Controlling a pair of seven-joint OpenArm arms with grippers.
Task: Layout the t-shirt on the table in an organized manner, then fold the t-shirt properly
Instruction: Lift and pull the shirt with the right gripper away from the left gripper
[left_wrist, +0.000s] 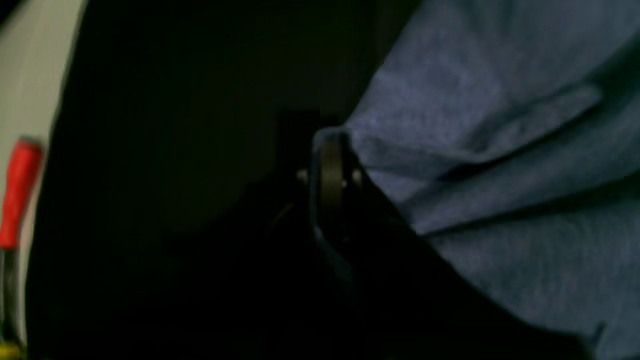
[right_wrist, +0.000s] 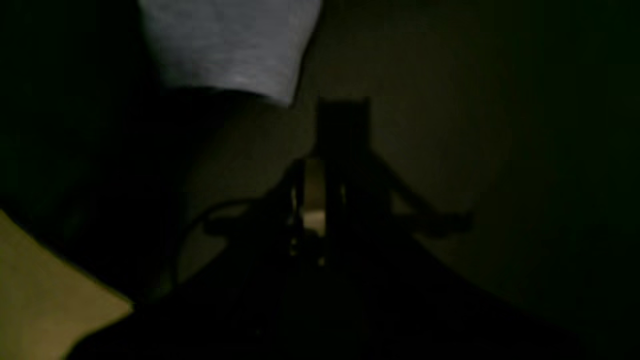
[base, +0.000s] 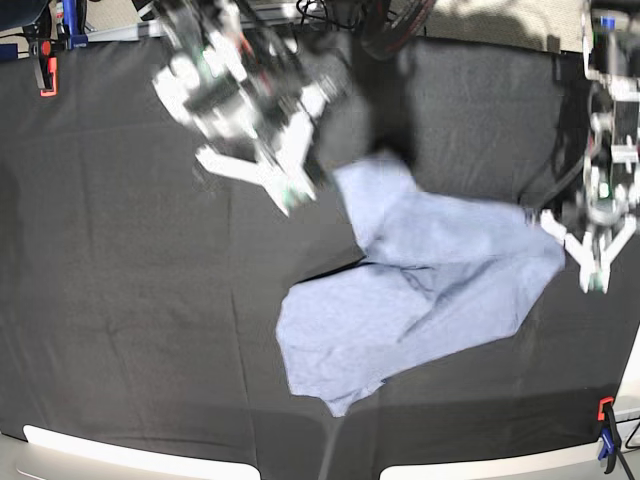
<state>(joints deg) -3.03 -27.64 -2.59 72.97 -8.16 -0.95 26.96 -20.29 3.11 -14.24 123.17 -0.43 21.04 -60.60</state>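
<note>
The light blue-grey t-shirt (base: 420, 290) lies crumpled and creased in the middle of the table (base: 130, 300), no lettering showing. My left gripper (base: 596, 278) is at the shirt's right corner. In the left wrist view its fingers (left_wrist: 331, 165) are shut on the edge of the t-shirt (left_wrist: 500, 150), which spreads away to the right. My right gripper (base: 290, 195) is blurred, just left of the shirt's upper end. In the right wrist view the gripper (right_wrist: 343, 120) is shut with nothing in it, and the t-shirt (right_wrist: 230, 45) lies apart at upper left.
An orange clamp (base: 45, 75) grips the far left edge of the black cloth, and another orange and blue clamp (base: 605, 435) the near right corner. A red clamp handle (left_wrist: 20, 190) shows at the table edge. Cables lie along the back.
</note>
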